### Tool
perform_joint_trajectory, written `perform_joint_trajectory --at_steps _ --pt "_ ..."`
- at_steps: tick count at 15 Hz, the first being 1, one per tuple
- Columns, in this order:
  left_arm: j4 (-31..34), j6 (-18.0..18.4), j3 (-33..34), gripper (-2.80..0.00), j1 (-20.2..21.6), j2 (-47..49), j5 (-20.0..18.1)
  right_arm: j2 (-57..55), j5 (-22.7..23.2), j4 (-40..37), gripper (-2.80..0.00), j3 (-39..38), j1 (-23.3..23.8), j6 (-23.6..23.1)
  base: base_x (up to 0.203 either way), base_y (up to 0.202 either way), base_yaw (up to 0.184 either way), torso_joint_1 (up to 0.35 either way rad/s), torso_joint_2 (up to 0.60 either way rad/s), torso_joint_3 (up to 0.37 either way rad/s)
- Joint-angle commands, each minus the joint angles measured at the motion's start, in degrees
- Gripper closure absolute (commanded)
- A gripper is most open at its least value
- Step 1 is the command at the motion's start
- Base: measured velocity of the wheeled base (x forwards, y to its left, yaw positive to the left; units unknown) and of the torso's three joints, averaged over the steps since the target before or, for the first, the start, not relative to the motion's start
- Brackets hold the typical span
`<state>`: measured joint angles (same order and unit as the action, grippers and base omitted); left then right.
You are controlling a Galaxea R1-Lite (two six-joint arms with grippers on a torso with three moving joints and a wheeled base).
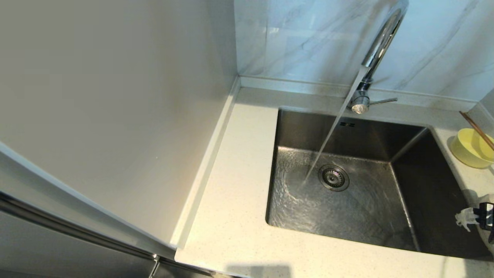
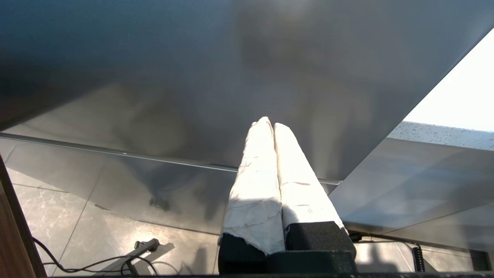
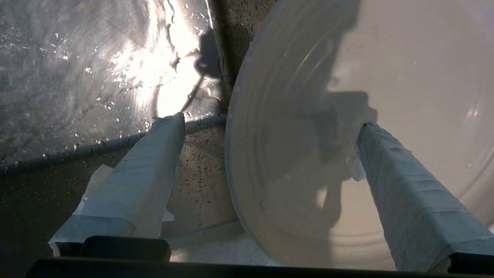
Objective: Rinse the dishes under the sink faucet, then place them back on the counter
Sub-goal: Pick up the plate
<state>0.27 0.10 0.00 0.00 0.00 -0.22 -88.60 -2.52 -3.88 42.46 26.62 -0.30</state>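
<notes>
The faucet (image 1: 380, 46) runs a stream of water into the sink (image 1: 424, 185), landing beside the drain strainer (image 1: 334, 177). At the sink's right, the pale-yellow bowl (image 1: 469, 148) sits on the counter (image 1: 239, 193) with brown chopsticks (image 1: 476, 129) resting in it. My right gripper (image 1: 469, 219) shows at the head view's right edge. In its wrist view the right gripper (image 3: 268, 124) is open astride the rim of the cream-white plate (image 3: 405, 69), one finger over the plate's face, the other over the wet steel of the sink (image 3: 77, 69). The plate is out of the head view.
My left gripper (image 2: 269, 122) is parked low beside a steel cabinet panel (image 2: 193, 77), out of the head view. A tall pale cabinet side (image 1: 115, 96) walls off the counter's left. The grey-veined marble wall (image 1: 308, 34) rises behind the faucet's lever (image 1: 384, 101).
</notes>
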Motion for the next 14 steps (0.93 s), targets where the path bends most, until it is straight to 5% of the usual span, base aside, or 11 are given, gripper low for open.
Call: perform_joint_trajectory --at_steps 1,4,5,6,14 --pt "0.0 0.0 0.0 0.0 0.0 0.0 0.0 -1.5 0.0 1.7 -2.8 -1.3 0.0 -0.1 0.0 0.0 0.0 0.0 0.0 0.0" --pt "0.0 0.0 0.0 0.0 0.0 0.0 0.0 -1.8 -1.0 2.8 -2.8 -1.9 0.0 -0.6 0.0 0.0 0.0 0.0 0.0 0.0" --pt "0.0 0.0 0.0 0.0 0.0 0.0 0.0 -1.8 -1.8 2.9 -1.86 -1.8 0.0 -0.6 0.0 0.0 0.0 0.0 0.0 0.0" --pt "0.0 0.0 0.0 0.0 0.0 0.0 0.0 -1.8 -2.9 2.9 0.0 -1.6 0.0 -0.6 0.0 0.0 0.0 0.0 0.0 0.0" --pt "0.0 0.0 0.0 0.0 0.0 0.0 0.0 2.4 -4.5 2.6 0.0 -3.2 -1.6 -3.4 0.0 0.0 0.0 0.0 0.0 0.0"
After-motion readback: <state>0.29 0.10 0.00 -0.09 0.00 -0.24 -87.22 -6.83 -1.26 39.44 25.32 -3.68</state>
